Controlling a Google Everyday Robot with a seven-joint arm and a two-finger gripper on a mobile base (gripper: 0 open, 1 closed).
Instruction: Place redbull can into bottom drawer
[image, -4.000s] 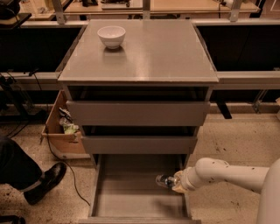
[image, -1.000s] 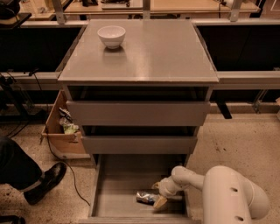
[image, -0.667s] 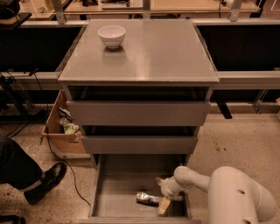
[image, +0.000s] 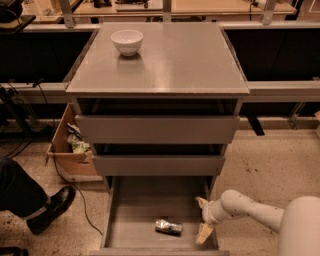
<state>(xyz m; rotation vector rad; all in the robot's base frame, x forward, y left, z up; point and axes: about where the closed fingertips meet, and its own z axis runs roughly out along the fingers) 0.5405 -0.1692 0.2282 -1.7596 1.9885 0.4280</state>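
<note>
Currently, the gripper (image: 200, 220) is being held released, with its fingers spread apart, at the right wall of the bottom drawer (image: 134, 200). The redbull can (image: 168, 226) is being supported on its side by the drawer floor, near the gripper, toward the drawer's middle.

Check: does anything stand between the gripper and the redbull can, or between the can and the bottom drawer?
Nothing visible does. The redbull can already lies on the bottom drawer floor; the gripper, jaws open, is beside it, with only bare floor between.
</note>
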